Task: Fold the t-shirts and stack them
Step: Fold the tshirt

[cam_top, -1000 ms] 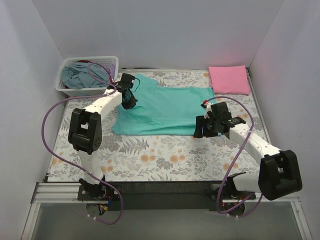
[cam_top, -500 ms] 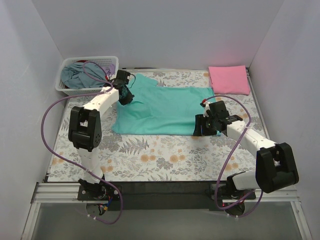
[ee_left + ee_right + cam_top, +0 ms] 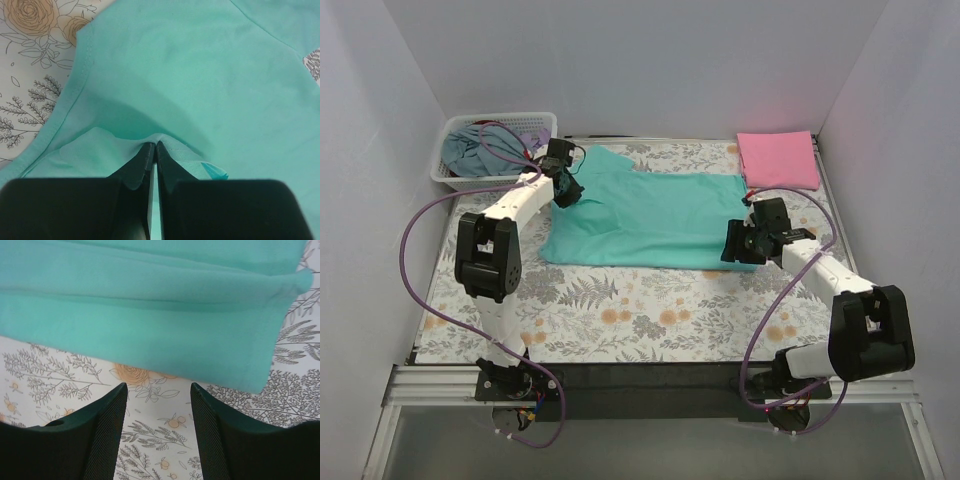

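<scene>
The teal-green t-shirt point(image 3: 650, 215) lies spread on the flowered tablecloth in mid-table. My left gripper point(image 3: 566, 190) is at its far left corner, shut on a pinched fold of the teal cloth point(image 3: 150, 75); the jaws meet with the fabric between them point(image 3: 154, 145). My right gripper point(image 3: 740, 243) is open and empty at the shirt's near right corner, its fingers point(image 3: 110, 415) just short of the shirt's hem point(image 3: 165, 335), over bare tablecloth. The pink t-shirt point(image 3: 778, 158) lies folded at the far right corner.
A white lattice basket point(image 3: 452, 176) with blue-grey cloth stands at the far left corner, close behind my left gripper. White walls enclose the table on three sides. Purple cables loop from both arms.
My left gripper has moved toward the far left, dragging the teal shirt's left side with it. My right gripper has shifted right along the shirt's near right corner.
</scene>
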Action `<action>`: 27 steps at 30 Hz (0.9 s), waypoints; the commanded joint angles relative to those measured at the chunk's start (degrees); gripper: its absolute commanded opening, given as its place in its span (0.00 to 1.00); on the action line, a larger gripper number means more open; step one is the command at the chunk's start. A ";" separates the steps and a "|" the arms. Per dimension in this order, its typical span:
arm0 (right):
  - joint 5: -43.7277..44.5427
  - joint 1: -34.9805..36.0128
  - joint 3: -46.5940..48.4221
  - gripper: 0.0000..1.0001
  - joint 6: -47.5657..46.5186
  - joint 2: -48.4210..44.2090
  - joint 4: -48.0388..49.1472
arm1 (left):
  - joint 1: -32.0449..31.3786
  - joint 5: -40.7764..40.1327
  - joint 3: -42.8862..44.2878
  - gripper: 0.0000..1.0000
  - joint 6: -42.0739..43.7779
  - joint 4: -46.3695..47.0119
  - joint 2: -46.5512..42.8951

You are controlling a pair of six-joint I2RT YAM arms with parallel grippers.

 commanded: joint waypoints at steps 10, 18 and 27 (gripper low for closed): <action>-9.57 -8.19 -2.78 0.56 5.64 3.25 11.01 | 1.39 -2.12 -0.23 0.03 -3.88 1.98 -1.33; -14.76 -13.90 -8.57 0.50 10.22 6.86 17.53 | 2.09 -2.03 1.18 0.03 -4.76 2.07 -0.10; -14.67 -18.13 -12.36 0.48 10.66 7.30 17.35 | 2.97 -2.82 0.48 0.03 -5.90 2.51 0.16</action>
